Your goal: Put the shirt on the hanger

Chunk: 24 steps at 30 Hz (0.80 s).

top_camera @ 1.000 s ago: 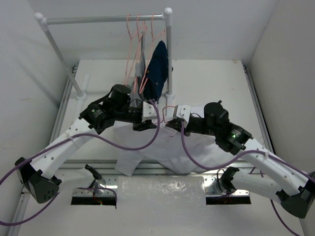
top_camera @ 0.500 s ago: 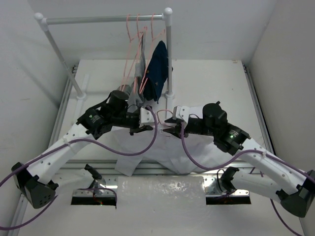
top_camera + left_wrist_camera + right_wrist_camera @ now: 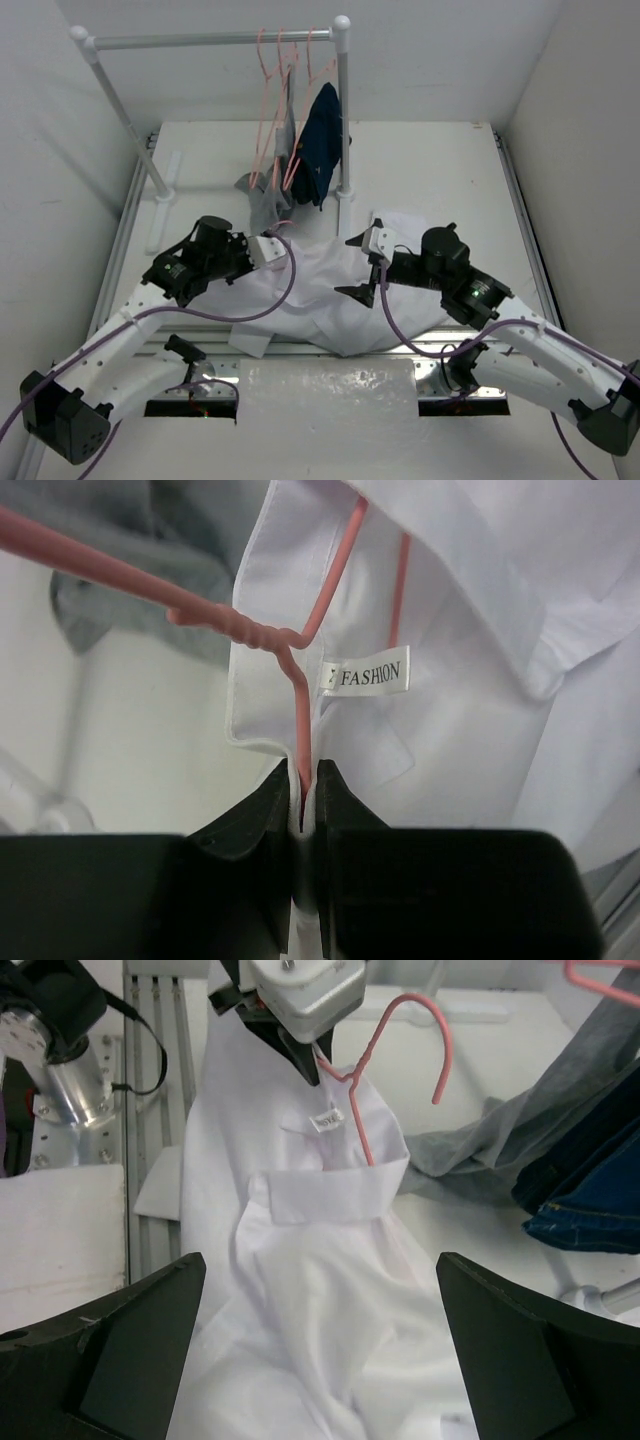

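The white shirt (image 3: pixel 322 292) lies spread on the table between my two arms, collar toward the rail. A salmon-pink hanger (image 3: pixel 240 630) sits inside its collar (image 3: pixel 330 1198), below the label, and its hook (image 3: pixel 438 1040) sticks out beyond the collar. My left gripper (image 3: pixel 303 780) is shut on the hanger's wire just under the twisted neck, with collar cloth pinched along with it. The top view shows it (image 3: pixel 283 243) at the shirt's left side. My right gripper (image 3: pixel 320 1260) stands wide open above the shirt's body, holding nothing; from above it (image 3: pixel 358 266) is right of the collar.
A white tube rail (image 3: pixel 215 40) stands at the back on two posts (image 3: pixel 343 110). Several pink hangers (image 3: pixel 280 50), a grey garment (image 3: pixel 265 200) and a navy-blue garment (image 3: pixel 320 140) hang from it. The grey one droops onto the table near the collar (image 3: pixel 480 1150).
My right gripper has let go and opened wide. My left gripper has closed on the hanger and pulled it with the collar leftward and down.
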Motion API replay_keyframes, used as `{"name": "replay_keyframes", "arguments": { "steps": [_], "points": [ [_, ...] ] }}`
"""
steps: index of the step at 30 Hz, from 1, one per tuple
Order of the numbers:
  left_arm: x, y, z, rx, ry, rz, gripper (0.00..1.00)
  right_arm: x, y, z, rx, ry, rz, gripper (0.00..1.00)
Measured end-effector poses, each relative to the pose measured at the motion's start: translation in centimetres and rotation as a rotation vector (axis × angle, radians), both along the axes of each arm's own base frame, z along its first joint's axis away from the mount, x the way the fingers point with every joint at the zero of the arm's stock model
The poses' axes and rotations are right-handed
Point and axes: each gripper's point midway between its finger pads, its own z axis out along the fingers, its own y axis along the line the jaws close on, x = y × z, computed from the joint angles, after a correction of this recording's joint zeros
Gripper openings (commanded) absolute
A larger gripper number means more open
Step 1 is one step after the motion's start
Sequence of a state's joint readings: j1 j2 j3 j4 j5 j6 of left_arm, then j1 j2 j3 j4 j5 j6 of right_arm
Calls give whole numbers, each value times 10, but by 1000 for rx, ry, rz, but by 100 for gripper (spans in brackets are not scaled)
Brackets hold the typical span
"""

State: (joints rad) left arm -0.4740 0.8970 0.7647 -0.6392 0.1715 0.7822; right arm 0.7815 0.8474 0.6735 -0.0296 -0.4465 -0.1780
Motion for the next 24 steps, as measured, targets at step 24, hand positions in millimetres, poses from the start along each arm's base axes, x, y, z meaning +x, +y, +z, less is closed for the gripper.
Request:
{"name": "replay_keyframes", "arguments": {
  "steps": [24],
  "points": [
    [26, 182, -27, -66, -11, 636, 0, -9, -16, 36, 116, -114, -32, 99]
  ]
}}
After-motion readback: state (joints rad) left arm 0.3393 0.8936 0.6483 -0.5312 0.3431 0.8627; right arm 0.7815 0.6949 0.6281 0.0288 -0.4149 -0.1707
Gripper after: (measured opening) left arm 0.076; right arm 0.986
